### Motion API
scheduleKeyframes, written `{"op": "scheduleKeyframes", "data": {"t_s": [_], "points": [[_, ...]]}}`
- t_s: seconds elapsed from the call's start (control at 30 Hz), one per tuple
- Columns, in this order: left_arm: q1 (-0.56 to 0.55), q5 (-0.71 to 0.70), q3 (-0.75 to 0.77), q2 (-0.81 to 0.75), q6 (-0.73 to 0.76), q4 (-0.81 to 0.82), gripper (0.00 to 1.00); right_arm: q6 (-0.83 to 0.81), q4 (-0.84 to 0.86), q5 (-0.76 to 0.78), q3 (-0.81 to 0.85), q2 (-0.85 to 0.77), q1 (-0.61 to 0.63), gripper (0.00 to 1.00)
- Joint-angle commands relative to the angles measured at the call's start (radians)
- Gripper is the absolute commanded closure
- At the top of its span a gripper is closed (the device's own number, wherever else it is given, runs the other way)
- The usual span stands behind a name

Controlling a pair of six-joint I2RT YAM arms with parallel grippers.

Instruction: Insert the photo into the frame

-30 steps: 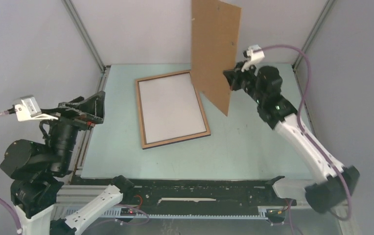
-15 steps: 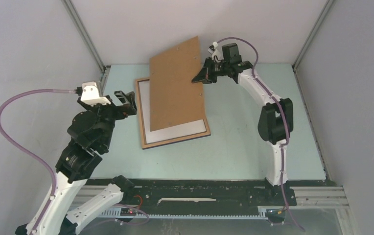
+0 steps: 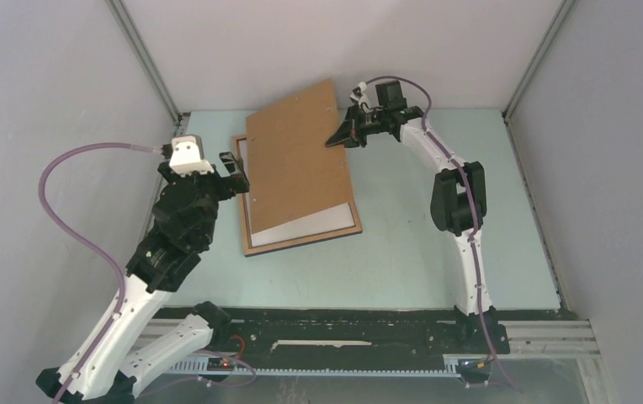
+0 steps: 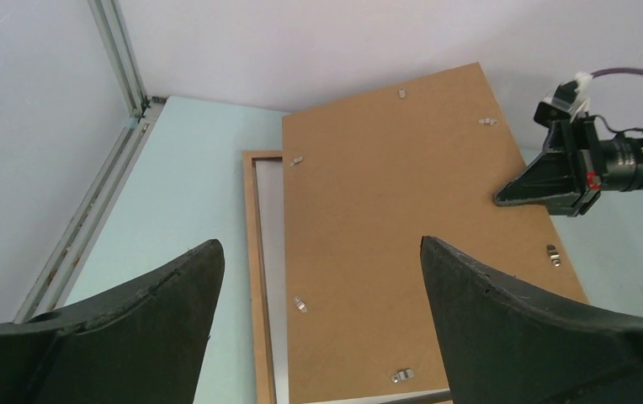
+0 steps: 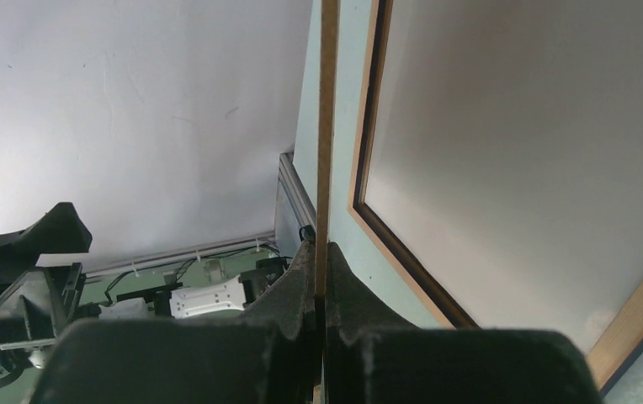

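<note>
The photo (image 3: 297, 156) shows its brown fibreboard back, with small metal clips on it. It hangs tilted over the frame (image 3: 301, 242), its far edge raised. The frame lies flat on the pale green table, brown wood face up, with a pale pane inside. My right gripper (image 3: 335, 141) is shut on the photo's right edge. In the right wrist view the board (image 5: 327, 126) runs edge-on between the closed fingers (image 5: 301, 278), beside the frame (image 5: 360, 168). My left gripper (image 3: 234, 168) is open and empty at the frame's far left corner. The left wrist view shows the photo (image 4: 411, 236) and the frame (image 4: 255, 278).
Grey walls and aluminium corner posts (image 3: 146, 59) enclose the table. A black rail (image 3: 343, 324) runs along the near edge. The right arm (image 3: 457, 194) reaches across the table's right half.
The right gripper has swung the photo from upright at the back down and left, tilted over the frame. The left arm has moved right and down to the frame's left edge.
</note>
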Motion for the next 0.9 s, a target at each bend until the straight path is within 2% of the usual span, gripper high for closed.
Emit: {"op": "scheduleKeyframes", "data": {"t_s": [0.0,0.33,0.87], "points": [[0.026,0.012,-0.035,0.016,0.002,0.049,0.06,-0.009,-0.007,-0.084,0.114,0.041,0.001,1.00],[0.036,0.015,-0.046,0.017,-0.002,0.052,0.07,-0.005,-0.051,-0.096,0.277,0.187,0.023,1.00],[0.046,0.030,-0.051,0.005,-0.010,0.056,0.07,0.024,-0.014,-0.133,0.290,0.260,0.044,1.00]]}}
